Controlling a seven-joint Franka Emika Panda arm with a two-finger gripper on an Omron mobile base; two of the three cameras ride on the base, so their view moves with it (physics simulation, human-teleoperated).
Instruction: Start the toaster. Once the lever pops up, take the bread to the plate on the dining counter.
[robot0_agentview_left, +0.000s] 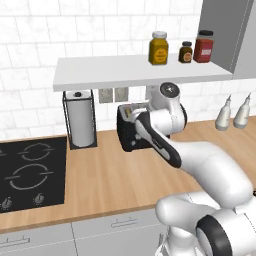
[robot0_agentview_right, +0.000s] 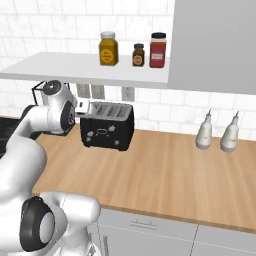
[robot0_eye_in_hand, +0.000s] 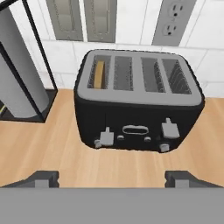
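Observation:
The black toaster (robot0_eye_in_hand: 138, 116) stands on the wood counter against the tiled wall, also seen at toaster (robot0_agentview_left: 129, 131) and toaster (robot0_agentview_right: 107, 126). The bread (robot0_eye_in_hand: 99, 74) sits as a tan slice down in its leftmost slot. On the front, the left lever (robot0_eye_in_hand: 105, 138) sits lower than the right lever (robot0_eye_in_hand: 169, 129). My gripper (robot0_eye_in_hand: 112, 179) is open, its fingertips (robot0_eye_in_hand: 43, 178) spread wide, a short way in front of the toaster and touching nothing. The plate and the dining counter are out of view.
A paper towel roll in a black wire holder (robot0_agentview_left: 80, 120) stands just left of the toaster. A white shelf (robot0_agentview_left: 125, 70) with three jars hangs low over it. A black cooktop (robot0_agentview_left: 30, 172) lies at the left; two white bottles (robot0_agentview_right: 216, 132) stand at the right.

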